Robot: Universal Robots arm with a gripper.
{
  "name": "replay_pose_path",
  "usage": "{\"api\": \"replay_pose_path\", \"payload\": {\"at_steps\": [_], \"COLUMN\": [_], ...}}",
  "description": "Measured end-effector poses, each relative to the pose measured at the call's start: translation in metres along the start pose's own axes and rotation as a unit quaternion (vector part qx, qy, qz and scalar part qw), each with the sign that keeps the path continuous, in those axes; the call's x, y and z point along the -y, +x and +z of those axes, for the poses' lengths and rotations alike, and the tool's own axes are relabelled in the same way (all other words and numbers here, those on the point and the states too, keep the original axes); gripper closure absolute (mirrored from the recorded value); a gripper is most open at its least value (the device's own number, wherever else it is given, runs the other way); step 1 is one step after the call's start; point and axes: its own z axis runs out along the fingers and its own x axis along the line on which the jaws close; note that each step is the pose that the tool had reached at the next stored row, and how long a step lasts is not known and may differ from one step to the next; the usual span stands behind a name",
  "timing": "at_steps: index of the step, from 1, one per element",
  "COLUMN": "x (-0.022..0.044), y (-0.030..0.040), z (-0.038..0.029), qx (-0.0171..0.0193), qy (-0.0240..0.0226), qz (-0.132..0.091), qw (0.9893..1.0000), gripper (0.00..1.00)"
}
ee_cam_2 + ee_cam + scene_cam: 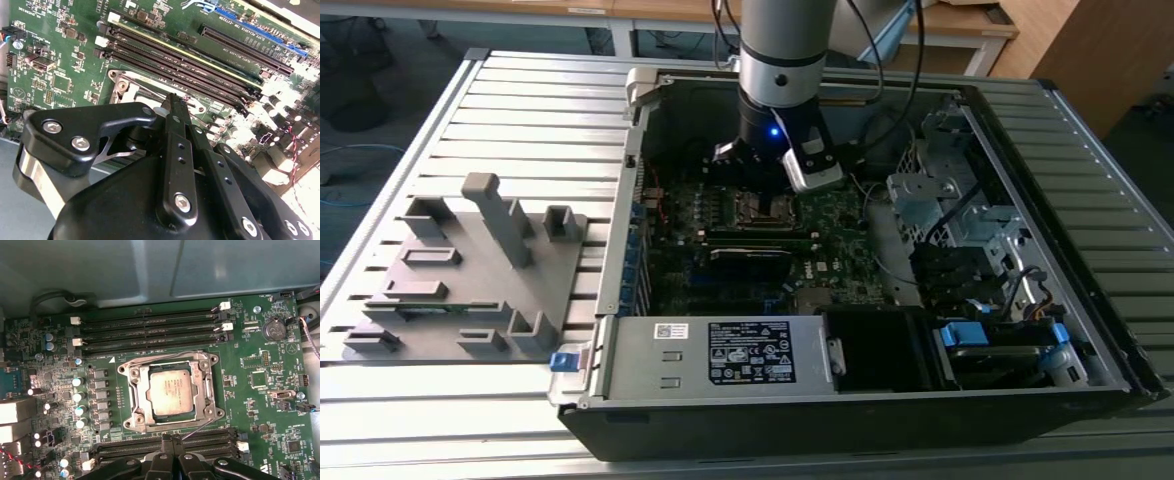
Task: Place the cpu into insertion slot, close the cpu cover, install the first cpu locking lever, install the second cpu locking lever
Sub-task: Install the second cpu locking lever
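In the first wrist view the cpu (170, 392) lies flat in the insertion slot (131, 424). The silver cpu cover (138, 399) is down over its edges. One thin wire lever (155, 359) runs along the socket's far side. A second lever (202, 426) sticks out at a slant from the near corner. My gripper (173, 439) is shut, and its tips hover just beside that slanted lever, with nothing visibly held. In the second wrist view the gripper (170, 100) is over the socket frame (125, 90). In the exterior view the gripper (765, 185) hangs above the socket (769, 208).
Long black memory slots (150, 327) flank the socket on both sides, and capacitors (80, 395) stand in a row beside it. The open computer case (854, 400) walls surround the board. A grey fixture block (467, 270) sits on the table at the exterior view's left.
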Motion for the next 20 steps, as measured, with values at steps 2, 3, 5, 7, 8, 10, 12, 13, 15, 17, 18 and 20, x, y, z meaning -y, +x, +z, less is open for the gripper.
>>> {"api": "replay_pose_path", "payload": {"at_steps": [2, 3, 5, 7, 8, 10, 12, 13, 15, 17, 18, 20], "x": [0.0, 0.0, 0.0, 0.0003, 0.0004, 0.0007, 0.0009, 0.001, 0.0011, 0.0013, 0.0015, 0.0016], "y": [0.0, 0.0, 0.0005, 0.0019, 0.0027, 0.0047, 0.0064, 0.007, 0.0081, 0.0095, 0.0104, 0.0112], "z": [0.0, 0.0001, 0.0011, 0.0021, 0.0026, 0.0034, 0.0038, 0.0039, 0.0041, 0.0043, 0.0045, 0.0058], "qx": [0.0, 0.0, 0.0001, 0.0, 0.0, 0.0, 0.0, 0.0, 0.0, 0.0, 0.0, 0.0], "qy": [0.0, 0.0, -0.0003, -0.0001, 0.0, 0.0, 0.0, -0.0001, -0.0001, -0.0001, -0.0001, -0.0001], "qz": [0.0, 0.0, 0.0, 0.0, 0.0, 0.0, 0.0, 0.0, 0.0, 0.0, 0.0, 0.0], "qw": [1.0, 1.0, 1.0, 1.0, 1.0, 1.0, 1.0, 1.0, 1.0, 1.0, 1.0, 1.0], "gripper": [0.9, 0.9, 0.9, 0.9, 0.9, 0.9, 0.9, 0.9, 0.9, 0.9, 0.9, 0.9]}}
